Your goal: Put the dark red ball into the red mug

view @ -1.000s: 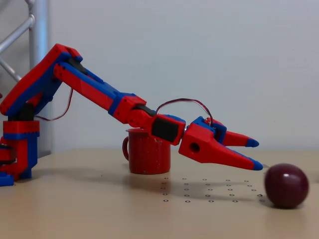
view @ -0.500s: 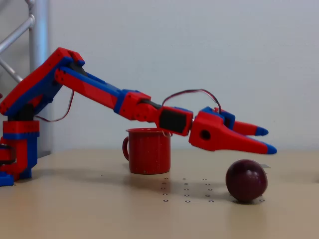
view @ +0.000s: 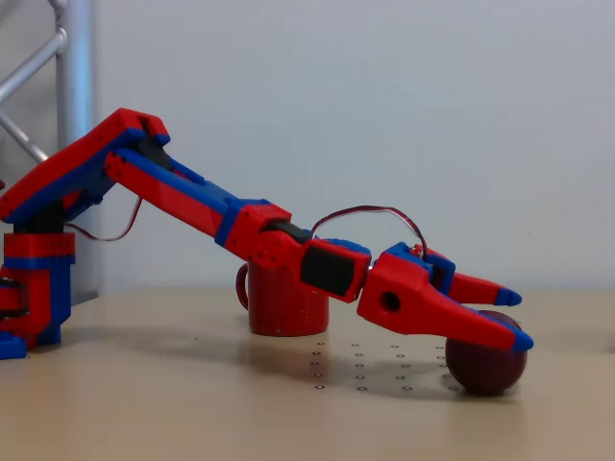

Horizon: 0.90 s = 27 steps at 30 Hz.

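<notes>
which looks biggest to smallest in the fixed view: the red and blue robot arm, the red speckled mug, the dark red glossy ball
1. The red and blue robot arm, clearly largest.
2 and 3. The red speckled mug and the dark red glossy ball look alike; the arm hides the mug's top and the ball may sit nearer the camera, so no ranking.

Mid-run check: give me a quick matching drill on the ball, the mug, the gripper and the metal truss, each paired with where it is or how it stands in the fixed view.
Things:
1. dark red ball
2. red mug
3. gripper
4. metal truss

Places or states:
A. upright on the table, partly hidden behind the arm
B. at the picture's left edge, behind the arm's base
C. open, blue-tipped fingers pointing right, over the ball
D. on the table at right, under the lower finger

Pairs: 1-D, 2-A, 3-C, 4-B
</notes>
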{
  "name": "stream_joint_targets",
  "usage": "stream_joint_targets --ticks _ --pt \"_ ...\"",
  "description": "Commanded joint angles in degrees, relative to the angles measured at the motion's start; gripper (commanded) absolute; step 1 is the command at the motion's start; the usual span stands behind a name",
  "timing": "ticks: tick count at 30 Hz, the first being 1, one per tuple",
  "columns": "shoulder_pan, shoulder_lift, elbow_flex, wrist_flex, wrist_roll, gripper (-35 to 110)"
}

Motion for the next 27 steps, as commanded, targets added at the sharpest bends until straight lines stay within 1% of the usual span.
stream_joint_targets --ticks 1,12,27 --pt "1.23 3.34 -5.62 0.09 -0.88 43" --pt "2.37 -0.35 -8.26 0.0 -1.41 43" --pt "0.62 -3.34 -10.55 0.0 -1.05 40"
